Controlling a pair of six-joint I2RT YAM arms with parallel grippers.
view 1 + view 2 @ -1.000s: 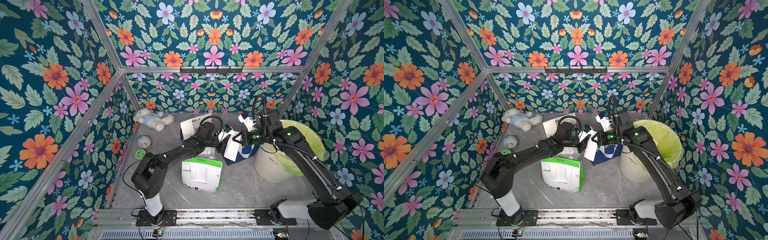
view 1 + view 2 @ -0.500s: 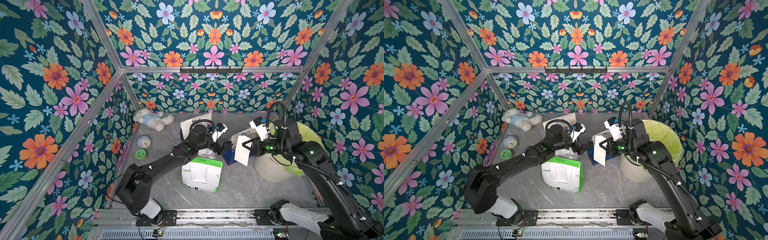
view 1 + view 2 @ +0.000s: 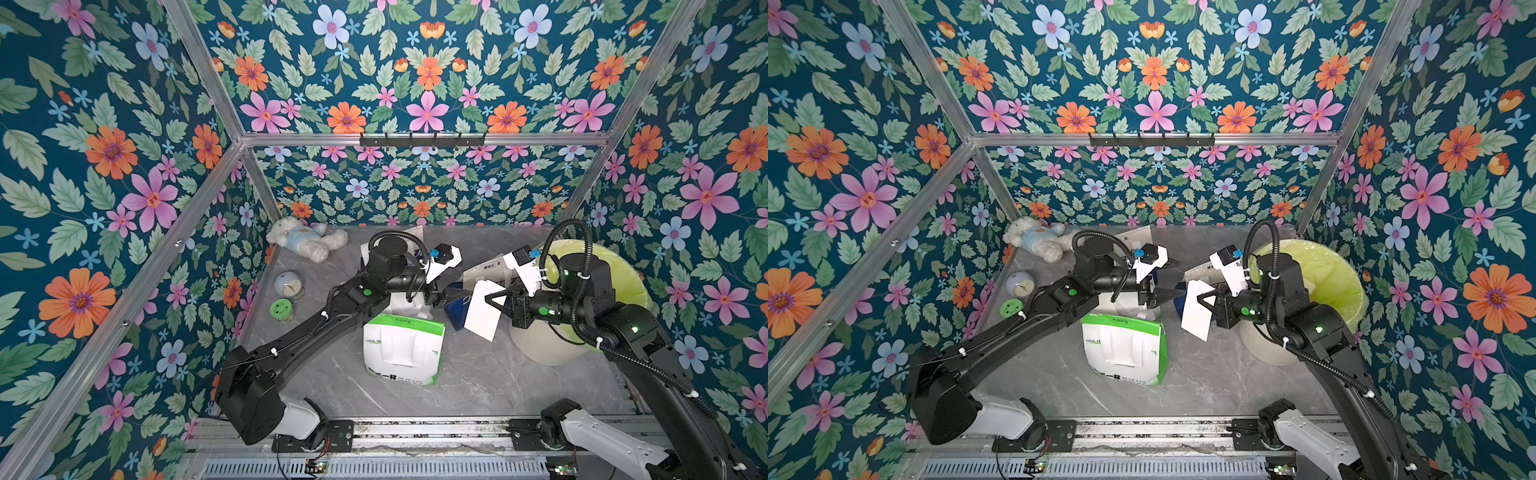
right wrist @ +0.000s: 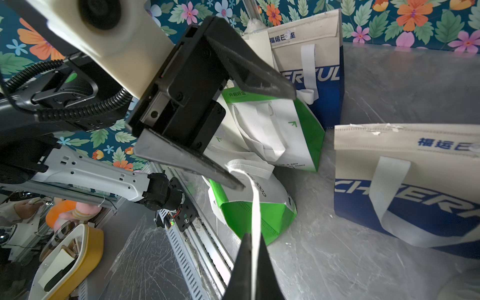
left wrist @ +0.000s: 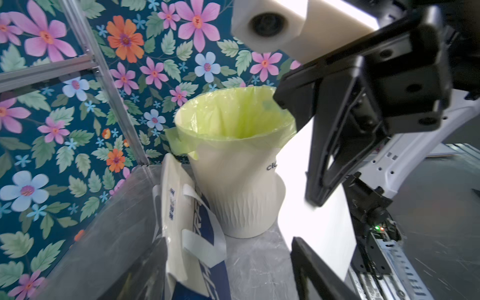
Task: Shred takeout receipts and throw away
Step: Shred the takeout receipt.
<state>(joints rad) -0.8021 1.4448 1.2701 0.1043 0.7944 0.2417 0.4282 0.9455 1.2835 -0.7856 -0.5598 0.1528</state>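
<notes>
The right gripper (image 3: 489, 299) is clenched on one edge of a white takeout receipt (image 3: 481, 316). The sheet hangs in the air at 9 o'clock of the lined trash bin (image 3: 548, 345). The left gripper (image 3: 1179, 277) waits at the sheet's 9 o'clock, jaws spread and holding nothing. It should probably bite the paper close beside the right's pinch, so that pulling apart tears the sheet rather than slipping off it. Counted: one receipt, one bin, two white-and-green bags (image 4: 285, 130), two white-and-blue bags (image 4: 415, 181).

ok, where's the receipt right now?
In both top views the receipt hangs pinched in the right gripper, above the table, between the open left gripper and the lined bin.
</notes>
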